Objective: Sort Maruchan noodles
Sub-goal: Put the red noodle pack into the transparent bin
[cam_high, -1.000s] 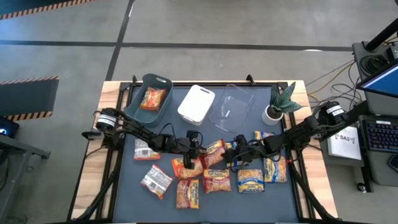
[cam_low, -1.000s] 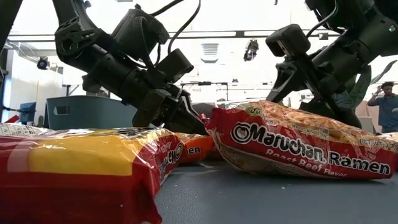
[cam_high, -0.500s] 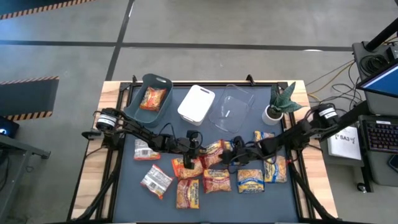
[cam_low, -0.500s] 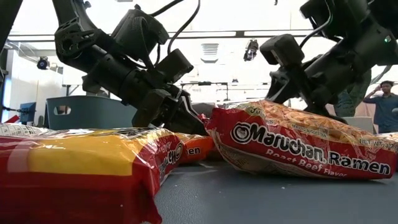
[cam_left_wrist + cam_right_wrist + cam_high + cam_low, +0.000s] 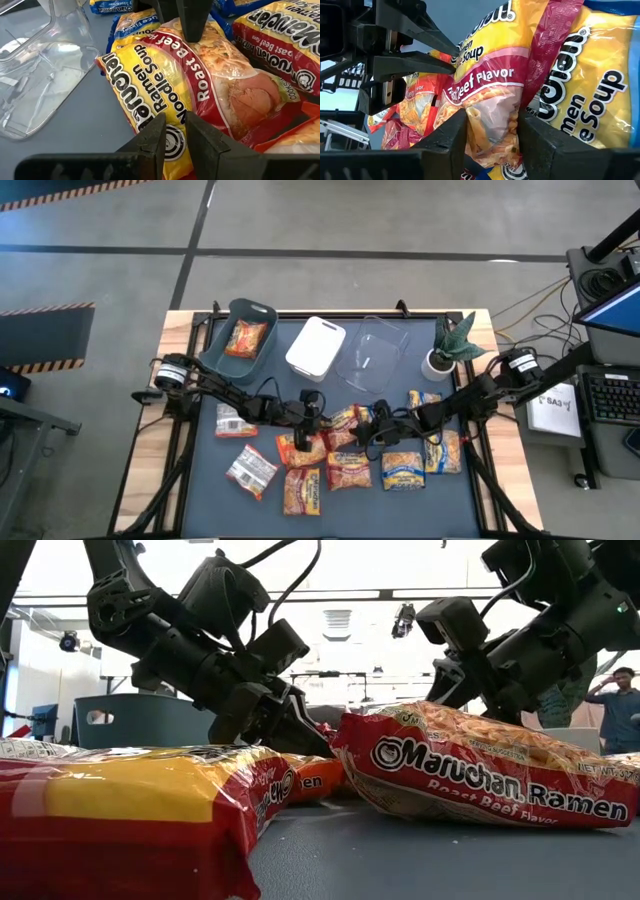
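A red-and-yellow roast beef Maruchan noodles packet point(image 5: 345, 425) lies mid-table among several other packets. My left gripper point(image 5: 318, 420) reaches it from the left and is shut on its left end. My right gripper point(image 5: 372, 426) reaches it from the right and is closing on its opposite end. The left wrist view shows the packet point(image 5: 200, 85) ahead of my left gripper point(image 5: 175, 122), with a right finger beyond it. In the right wrist view the packet point(image 5: 485, 85) fills my right gripper point(image 5: 492, 115). In the low view a nearer packet point(image 5: 480, 775) hides my right fingertips. My left gripper pinches the packet's yellow sealed end point(image 5: 175, 112) between its two fingers, which stand close together. The fingers slant down from the table's left. The packet stays low among its neighbours. My right gripper has the packet's red end with the noodle picture point(image 5: 490, 132) between its two fingers, one on each side. The fingers slant down from the table's right. Crinkled plastic bulges in the gap.
At the far edge stand a grey-green bin point(image 5: 238, 337) holding an orange packet, a white bin point(image 5: 316, 346), a clear bin point(image 5: 372, 352) and a potted plant point(image 5: 445, 350). Silver packets point(image 5: 250, 470) lie left, orange ones point(image 5: 303, 492) near, and blue-yellow ones point(image 5: 405, 468) right.
My right gripper has come down and a little toward the table's left, closing in on the packet that my left gripper holds. The packets have stayed where they were.
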Controlling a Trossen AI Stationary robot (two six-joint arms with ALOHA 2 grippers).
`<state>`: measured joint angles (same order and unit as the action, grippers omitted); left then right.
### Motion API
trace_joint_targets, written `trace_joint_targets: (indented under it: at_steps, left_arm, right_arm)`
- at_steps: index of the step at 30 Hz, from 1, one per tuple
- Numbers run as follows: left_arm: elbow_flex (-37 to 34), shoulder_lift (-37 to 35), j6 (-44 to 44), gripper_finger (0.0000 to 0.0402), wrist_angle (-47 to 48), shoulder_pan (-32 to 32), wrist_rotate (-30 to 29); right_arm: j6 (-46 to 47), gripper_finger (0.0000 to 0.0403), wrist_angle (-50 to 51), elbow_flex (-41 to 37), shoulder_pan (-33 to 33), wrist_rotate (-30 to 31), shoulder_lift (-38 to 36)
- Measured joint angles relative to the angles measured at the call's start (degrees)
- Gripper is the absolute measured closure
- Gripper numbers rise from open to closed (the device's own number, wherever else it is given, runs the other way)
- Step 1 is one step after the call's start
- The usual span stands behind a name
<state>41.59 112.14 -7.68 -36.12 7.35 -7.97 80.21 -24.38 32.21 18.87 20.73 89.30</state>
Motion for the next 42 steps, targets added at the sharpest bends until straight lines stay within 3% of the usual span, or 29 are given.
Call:
trace_joint_targets:
  at_steps: [22,30,42]
  left_arm:
    - [-0.2,-2.7,0.0,0.0343,1.7,0.0,0.2]
    - [-0.2,-4.7,-0.4,0.0340,3.4,0.1,0.1]
    - [-0.4,-8.5,-1.3,0.0260,8.7,0.0,-0.5]
  right_arm:
    - [-0.8,0.0286,-0.3,0.0,-0.1,0.2,-0.1]
    - [-1.6,0.0311,-0.4,0.1,-0.1,0.1,-0.1]
    - [-3.0,0.0314,0.5,0.1,0.0,0.1,-1.2]
